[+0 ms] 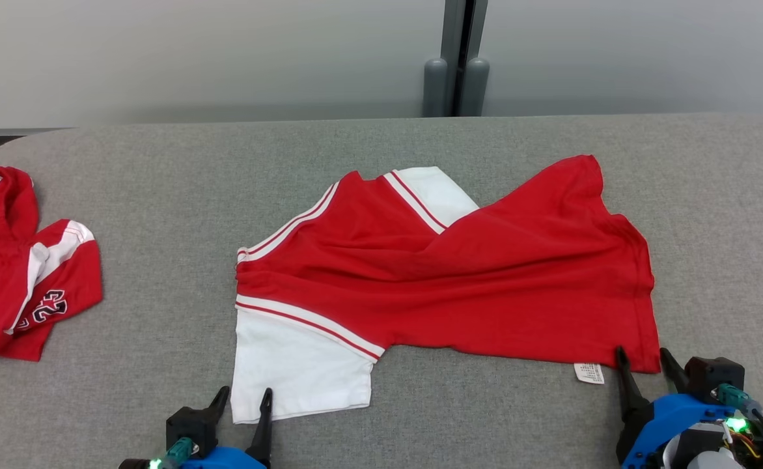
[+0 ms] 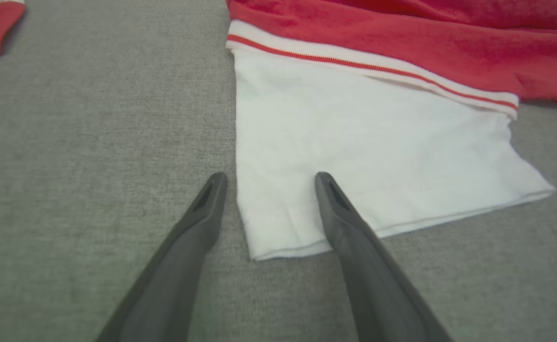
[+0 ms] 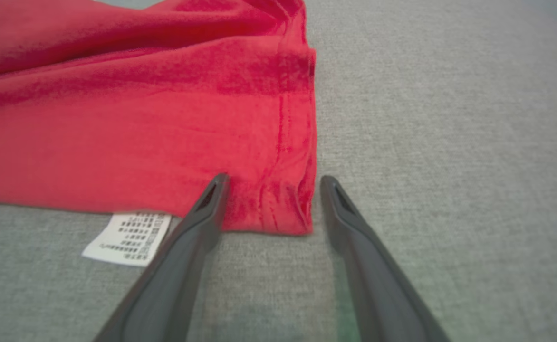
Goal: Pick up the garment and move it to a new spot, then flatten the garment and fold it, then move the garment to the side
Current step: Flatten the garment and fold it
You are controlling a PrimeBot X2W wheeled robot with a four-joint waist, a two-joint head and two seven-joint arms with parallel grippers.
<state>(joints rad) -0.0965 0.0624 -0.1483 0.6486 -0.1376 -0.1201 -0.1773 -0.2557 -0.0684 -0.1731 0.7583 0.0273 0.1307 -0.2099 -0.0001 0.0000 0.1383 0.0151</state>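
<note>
From the head view, the red-and-white shirt (image 1: 446, 273) lies spread but rumpled across the middle of the grey desk (image 1: 160, 195), well apart from a second red garment (image 1: 23, 260) bunched at the desk's left edge. The left gripper (image 1: 246, 391) and right gripper (image 1: 640, 352) sit at the near edge, both with jaws apart and holding nothing. In the left wrist view, the left gripper's spread fingers straddle the near corner of the white sleeve (image 2: 354, 142), one finger over cloth and one over bare desk. In the right wrist view, the right gripper brackets the red hem corner (image 3: 288, 204), just beside the care label (image 3: 129, 237). The knit looks light, limp and unslippery. These two doubled corners seem the soundest places to pinch it.
</note>
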